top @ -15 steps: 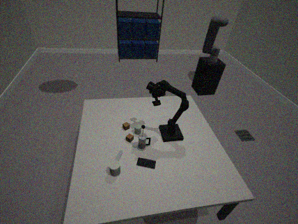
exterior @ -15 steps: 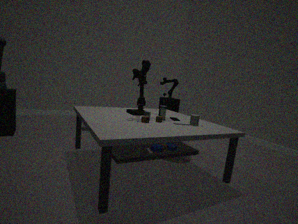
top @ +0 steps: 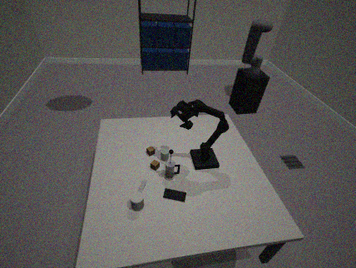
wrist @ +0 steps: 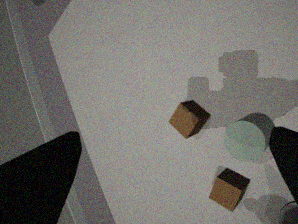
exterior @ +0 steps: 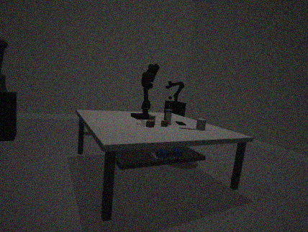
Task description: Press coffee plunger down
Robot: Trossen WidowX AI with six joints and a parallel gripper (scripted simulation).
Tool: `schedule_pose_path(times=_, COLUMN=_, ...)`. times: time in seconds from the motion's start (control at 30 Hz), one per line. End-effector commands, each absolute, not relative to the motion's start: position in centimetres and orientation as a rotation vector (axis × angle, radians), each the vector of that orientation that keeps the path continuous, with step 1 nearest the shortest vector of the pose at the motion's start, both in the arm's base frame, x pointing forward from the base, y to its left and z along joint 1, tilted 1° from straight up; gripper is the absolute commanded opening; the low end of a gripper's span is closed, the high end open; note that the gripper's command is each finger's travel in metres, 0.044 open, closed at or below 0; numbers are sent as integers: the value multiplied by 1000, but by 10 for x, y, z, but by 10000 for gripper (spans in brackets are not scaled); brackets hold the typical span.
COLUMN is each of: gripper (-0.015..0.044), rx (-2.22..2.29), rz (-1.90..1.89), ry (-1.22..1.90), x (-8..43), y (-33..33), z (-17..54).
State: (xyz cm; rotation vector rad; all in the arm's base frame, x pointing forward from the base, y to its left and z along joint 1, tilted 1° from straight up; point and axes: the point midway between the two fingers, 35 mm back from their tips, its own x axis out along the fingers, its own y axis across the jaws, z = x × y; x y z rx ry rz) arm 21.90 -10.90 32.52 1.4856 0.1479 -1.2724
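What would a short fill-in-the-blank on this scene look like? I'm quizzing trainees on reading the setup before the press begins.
1. The gripper hangs above the table with its fingers ____.
2. The coffee press stands upright, its plunger knob still ____.
3. The number of small brown cubes near the press is ____.
4. The flat dark slab lies ____ the press and the mug.

Missing words: open; raised; two; near
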Motion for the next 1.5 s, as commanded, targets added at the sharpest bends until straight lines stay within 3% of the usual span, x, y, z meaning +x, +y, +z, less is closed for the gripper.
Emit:
schedule_pose_path(times=0.0, gripper=440, rx=951, rz=-694, ry=552, x=249, y=-43, z=316)
schedule_pose_path(times=0.3, gripper=440, rx=469, rz=-221, ry=634, x=257, y=13, z=316)
schedule_pose_path(times=0.7, gripper=440, rx=-78, rz=259, ry=521, x=249, y=75, z=319)
schedule_pose_path(times=1.07, gripper=440, rx=-91, rz=280, ry=516, x=247, y=79, z=260)
schedule_pose_path(times=1.47, gripper=440, rx=-91, rz=281, ry=516, x=251, y=80, z=259)
